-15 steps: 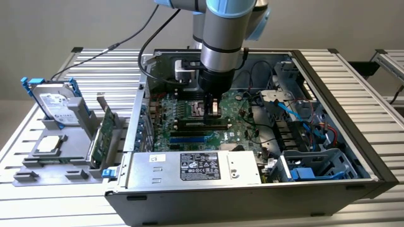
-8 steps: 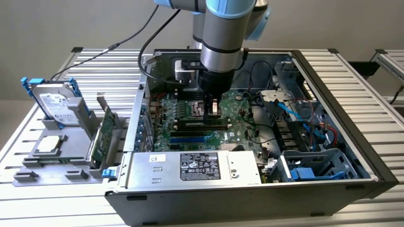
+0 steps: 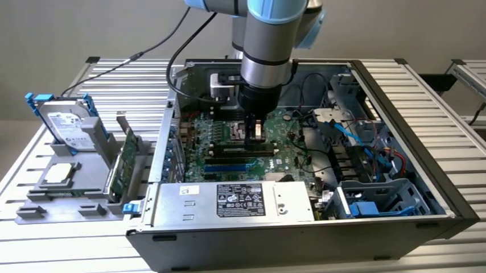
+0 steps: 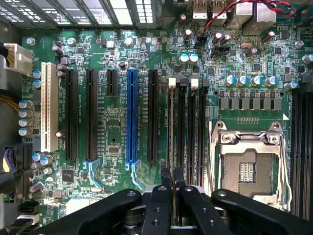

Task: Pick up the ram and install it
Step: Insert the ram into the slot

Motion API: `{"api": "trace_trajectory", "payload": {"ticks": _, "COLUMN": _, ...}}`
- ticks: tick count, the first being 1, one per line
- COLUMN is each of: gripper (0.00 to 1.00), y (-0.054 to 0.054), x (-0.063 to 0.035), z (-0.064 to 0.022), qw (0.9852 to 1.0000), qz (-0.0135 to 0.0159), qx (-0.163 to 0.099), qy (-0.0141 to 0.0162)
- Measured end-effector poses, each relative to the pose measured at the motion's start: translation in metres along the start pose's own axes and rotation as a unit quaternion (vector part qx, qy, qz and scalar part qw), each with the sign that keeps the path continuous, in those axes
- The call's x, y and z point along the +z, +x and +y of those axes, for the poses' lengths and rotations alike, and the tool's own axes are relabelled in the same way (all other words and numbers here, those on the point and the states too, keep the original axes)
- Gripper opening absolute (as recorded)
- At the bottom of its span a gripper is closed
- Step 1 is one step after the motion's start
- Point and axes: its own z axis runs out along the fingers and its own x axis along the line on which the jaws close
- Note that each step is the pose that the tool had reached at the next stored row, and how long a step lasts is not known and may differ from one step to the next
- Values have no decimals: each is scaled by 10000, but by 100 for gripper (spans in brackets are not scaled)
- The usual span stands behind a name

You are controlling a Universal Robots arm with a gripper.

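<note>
My gripper (image 3: 254, 136) reaches down into the open computer case (image 3: 425, 170), over the motherboard's memory slots. The ram (image 3: 244, 149) is a long thin stick with dark chips. It stands on edge along a memory slot, right under the fingertips. In the wrist view the ram (image 4: 171, 127) is edge-on, a thin line running away from my gripper (image 4: 172, 177) along the slot with a white latch. The two fingers (image 4: 166, 178) stand close together with the stick's edge between them, shut on it.
An empty CPU socket (image 4: 247, 161) lies beside the memory slots, and a blue expansion slot (image 4: 131, 117) on the other side. The power supply (image 3: 235, 199) and drive cage (image 3: 379, 199) line the case front. A holder at the exterior view's left carries the hard drive (image 3: 68, 122) and green card (image 3: 125, 159).
</note>
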Motion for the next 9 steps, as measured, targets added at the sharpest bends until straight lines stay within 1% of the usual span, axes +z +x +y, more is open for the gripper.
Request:
{"api": "trace_trajectory", "payload": {"ticks": 6, "gripper": 13, "y": -4, "x": 19, "z": -1, "qw": 10000, "qz": 2, "qx": 0, "qy": -1}}
{"api": "trace_trajectory", "payload": {"ticks": 8, "gripper": 15, "y": -7, "x": 22, "z": -1, "qw": 10000, "qz": 0, "qx": 0, "qy": -1}}
{"api": "trace_trajectory", "payload": {"ticks": 9, "gripper": 20, "y": -8, "x": 22, "z": -1, "qw": 10000, "qz": 0, "qx": 0, "qy": 0}}
